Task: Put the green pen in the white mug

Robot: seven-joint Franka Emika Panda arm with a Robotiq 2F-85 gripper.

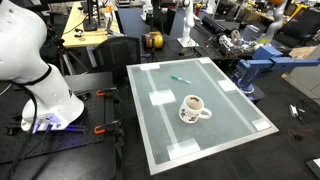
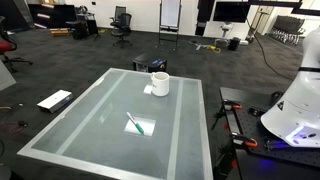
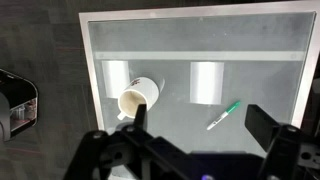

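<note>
The green pen (image 1: 179,79) lies flat on the grey table (image 1: 225,110), apart from the white mug (image 1: 192,108), which stands upright with a dark pattern on its side. Both also show in an exterior view, the pen (image 2: 134,124) near the middle and the mug (image 2: 159,84) at the far end. In the wrist view the mug (image 3: 135,100) is at the left and the pen (image 3: 224,115) at the right, white end down-left. My gripper (image 3: 200,125) hangs high above the table, open and empty, with the pen between its two fingers in the picture.
White tape patches (image 3: 207,82) lie on the tabletop. The robot base (image 1: 50,105) stands on a black stand beside the table. A white flat box (image 2: 55,100) lies on the floor. Desks, chairs and a blue machine (image 1: 258,65) stand behind.
</note>
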